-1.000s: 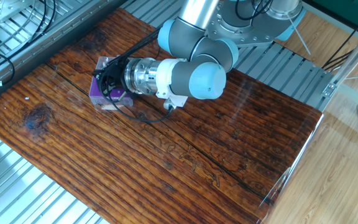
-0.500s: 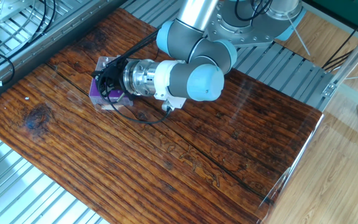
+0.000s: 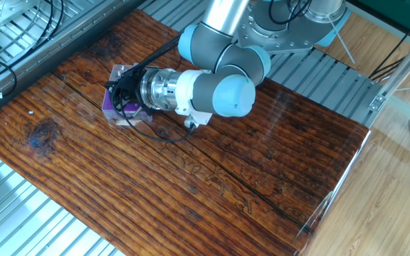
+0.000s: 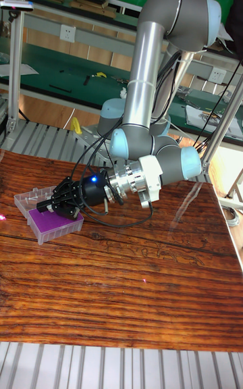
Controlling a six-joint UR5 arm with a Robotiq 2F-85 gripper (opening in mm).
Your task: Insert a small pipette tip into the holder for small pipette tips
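The holder for small pipette tips (image 4: 52,225) is a clear box with a purple top plate, lying at the left of the wooden table; its purple edge (image 3: 109,107) also shows in the fixed view. My gripper (image 4: 44,206) reaches in from the right, low over the plate's far left part, and its black fingers (image 4: 55,201) look drawn together. In the fixed view the gripper (image 3: 122,96) covers most of the holder. The small pipette tip is too small to make out between the fingers.
A clear lid (image 4: 32,196) lies open against the holder's far side. Black cables (image 3: 164,135) loop from the wrist down onto the wood. Metal slatted rails (image 3: 34,43) border the table, and its right edge (image 3: 340,185) drops to the floor.
The wrist and gripper have stayed almost still over the holder. The holder has not moved.
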